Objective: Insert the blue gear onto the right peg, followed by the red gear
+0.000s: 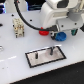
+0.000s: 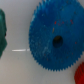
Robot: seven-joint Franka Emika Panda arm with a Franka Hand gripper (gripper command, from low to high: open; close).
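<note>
Hovering over the blue gear (image 1: 60, 36), my pincer (image 1: 56, 33) sits right of centre in the upper part of the exterior frame, under my white arm (image 1: 57, 12). The jaws stand wide: both fingertips show below the arm in that frame, and the wrist frame shows one of them. In the wrist frame the blue gear (image 2: 56, 39) fills the middle and right, flat on the white table (image 2: 17, 65), toothed rim and dark central hole plain to see. The red gear (image 2: 80, 74) peeks in at that frame's lower right corner, just beside the blue one; in the exterior frame it shows as a red patch (image 1: 44, 32) to the left of the pincer. That dark green fingertip (image 2: 2, 35) sits at the wrist frame's left edge, blurred. Below the pincer in the exterior frame lies the grey plate (image 1: 44, 55), with two dark pegs on it; the right peg (image 1: 50, 49) stands upright and bare. A beige fixture (image 1: 18, 27) stands at upper left.
</note>
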